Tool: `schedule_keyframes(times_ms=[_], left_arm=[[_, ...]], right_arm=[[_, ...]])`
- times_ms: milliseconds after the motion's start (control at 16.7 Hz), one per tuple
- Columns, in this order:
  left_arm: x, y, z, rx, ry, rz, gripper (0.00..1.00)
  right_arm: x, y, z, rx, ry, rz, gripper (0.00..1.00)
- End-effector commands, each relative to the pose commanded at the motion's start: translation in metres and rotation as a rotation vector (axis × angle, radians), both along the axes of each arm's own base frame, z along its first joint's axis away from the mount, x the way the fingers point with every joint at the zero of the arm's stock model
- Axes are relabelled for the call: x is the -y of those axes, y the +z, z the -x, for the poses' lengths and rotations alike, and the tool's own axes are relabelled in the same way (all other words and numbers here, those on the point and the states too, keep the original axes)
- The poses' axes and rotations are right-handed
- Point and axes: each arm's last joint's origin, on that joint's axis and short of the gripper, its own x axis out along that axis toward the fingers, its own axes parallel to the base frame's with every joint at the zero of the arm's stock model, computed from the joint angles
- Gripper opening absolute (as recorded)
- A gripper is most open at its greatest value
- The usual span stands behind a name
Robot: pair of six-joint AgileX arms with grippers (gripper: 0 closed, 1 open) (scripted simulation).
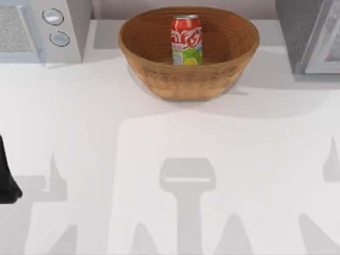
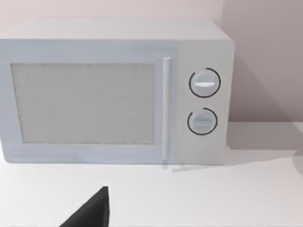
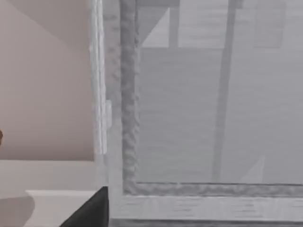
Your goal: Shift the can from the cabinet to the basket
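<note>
The red can (image 1: 186,40) stands upright inside the brown wicker basket (image 1: 159,79), near its middle, at the back centre of the table. The dark grey cabinet (image 1: 297,32) sits at the back right, with its pale framed door (image 3: 203,118) close in front of the right wrist camera. A dark tip of my right gripper (image 3: 90,212) shows near the door's lower corner. My left gripper (image 1: 7,183) is parked at the table's left edge, far from the basket, and a dark tip of my left gripper (image 2: 90,213) faces the microwave. Nothing is held.
A pale microwave (image 1: 42,29) with two round knobs (image 2: 204,83) stands at the back left. The white tabletop (image 1: 170,159) spreads open in front of the basket, crossed by arm shadows.
</note>
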Motion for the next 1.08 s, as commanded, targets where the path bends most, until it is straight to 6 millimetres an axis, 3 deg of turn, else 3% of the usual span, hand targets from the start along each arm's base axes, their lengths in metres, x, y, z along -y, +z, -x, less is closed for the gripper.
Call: schedule_keyframes(times_ms=[240, 420, 720, 900, 1080], left_arm=[[0.000, 0.000, 0.000, 0.000, 0.000, 0.000, 1.00], [0.000, 0.000, 0.000, 0.000, 0.000, 0.000, 1.00], [0.000, 0.000, 0.000, 0.000, 0.000, 0.000, 1.00], [0.000, 0.000, 0.000, 0.000, 0.000, 0.000, 1.00], [0.000, 0.000, 0.000, 0.000, 0.000, 0.000, 1.00]], right_arm=[[0.040, 0.009, -0.025, -0.020, 0.009, 0.006, 1.00], [0.083, 0.002, -0.038, -0.043, 0.014, -0.003, 1.00], [0.147, -0.023, -0.036, -0.060, 0.015, -0.016, 1.00], [0.168, -0.034, -0.029, -0.060, 0.014, -0.016, 1.00], [0.172, -0.036, -0.027, -0.061, 0.014, -0.017, 1.00]])
